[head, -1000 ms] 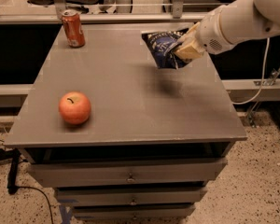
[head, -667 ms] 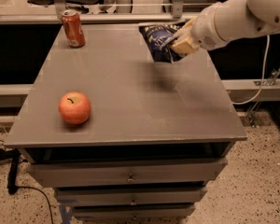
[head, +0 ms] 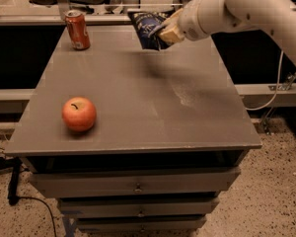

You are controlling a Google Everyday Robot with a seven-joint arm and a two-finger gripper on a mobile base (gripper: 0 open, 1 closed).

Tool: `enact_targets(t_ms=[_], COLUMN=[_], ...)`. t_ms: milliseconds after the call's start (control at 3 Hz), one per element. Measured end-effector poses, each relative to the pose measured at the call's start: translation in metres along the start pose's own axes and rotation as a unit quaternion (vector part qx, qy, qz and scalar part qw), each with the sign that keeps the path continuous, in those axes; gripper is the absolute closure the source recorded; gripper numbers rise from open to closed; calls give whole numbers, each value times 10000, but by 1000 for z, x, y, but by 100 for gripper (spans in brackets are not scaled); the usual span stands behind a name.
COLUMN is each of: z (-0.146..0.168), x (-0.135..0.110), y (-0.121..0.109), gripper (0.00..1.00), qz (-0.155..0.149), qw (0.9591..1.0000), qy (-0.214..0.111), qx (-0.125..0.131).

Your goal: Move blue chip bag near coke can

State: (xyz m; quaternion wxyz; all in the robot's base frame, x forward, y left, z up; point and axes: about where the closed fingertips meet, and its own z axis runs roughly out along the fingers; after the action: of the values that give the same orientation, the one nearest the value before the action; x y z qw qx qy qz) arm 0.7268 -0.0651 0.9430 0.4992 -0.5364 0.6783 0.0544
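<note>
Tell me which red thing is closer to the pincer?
The can, standing at the back, level with the pincer holding the bag. The apple sits up front, farther away.

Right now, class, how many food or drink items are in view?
3: coke can at the table's far-left corner, apple near the front left, blue chip bag held in the claw over the far edge. Nothing seems hidden.

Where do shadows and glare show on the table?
Camera view: the gripper, holding the blue chip bag above the far edge of the table, throws a shadow toward centre; the apple darkens the surface beneath it; a pale sheen lies right of centre.
</note>
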Motion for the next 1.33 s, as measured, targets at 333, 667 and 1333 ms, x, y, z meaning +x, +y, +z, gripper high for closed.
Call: enact_targets(t_ms=[333,667,1333], z=[44,84,145], x=[-16,-33,-44], y=[-8,-6,-6], gripper=[100,100,100], qz=[54,14,-21], qw=[9995,9984,9969], qy=[-271,-463,-551], qx=[-137,-324,-567])
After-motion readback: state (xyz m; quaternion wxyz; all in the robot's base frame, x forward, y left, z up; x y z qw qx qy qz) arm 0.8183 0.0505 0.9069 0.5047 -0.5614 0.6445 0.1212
